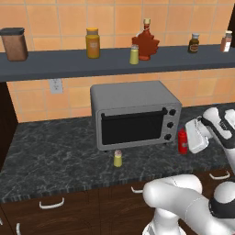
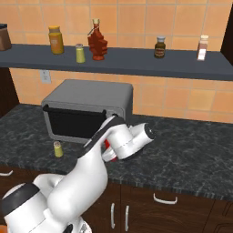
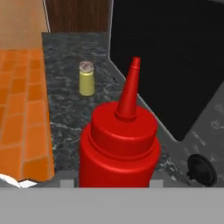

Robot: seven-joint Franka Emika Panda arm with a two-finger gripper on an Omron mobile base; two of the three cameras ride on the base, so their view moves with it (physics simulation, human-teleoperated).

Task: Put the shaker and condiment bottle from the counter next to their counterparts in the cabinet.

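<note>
Along the orange tiled wall runs the cabinet, a long dark shelf board. It is the largest thing and the place where both items must go. Below it the dark marbled counter carries a grey toaster oven.

On the shelf stand the counterparts: a red maple-leaf bottle and just beside it a yellow-green shaker with a pale cap. A larger orange jar is near them on the left.

At the right corner of the oven the gripper is at the condiment bottle. In the hand view the red bottle sits very close between the two tips, with its nozzle pointing up. I judge that the jaws are closed on its body and that it is not yet lifted from the counter.

The shaker stands alone on the counter in front of the oven, apart from the arm.

Risks, as I judge them: the bottle is round and smooth, so it can slip or tilt if the grip is low or off centre. The oven is just beside it, so a lift that swings sideways can hit the oven corner. On the way up, the front edge of the shelf can catch the nozzle. When it is placed, the bottle can push over the maple-leaf bottle or the shaker beside it.
</note>
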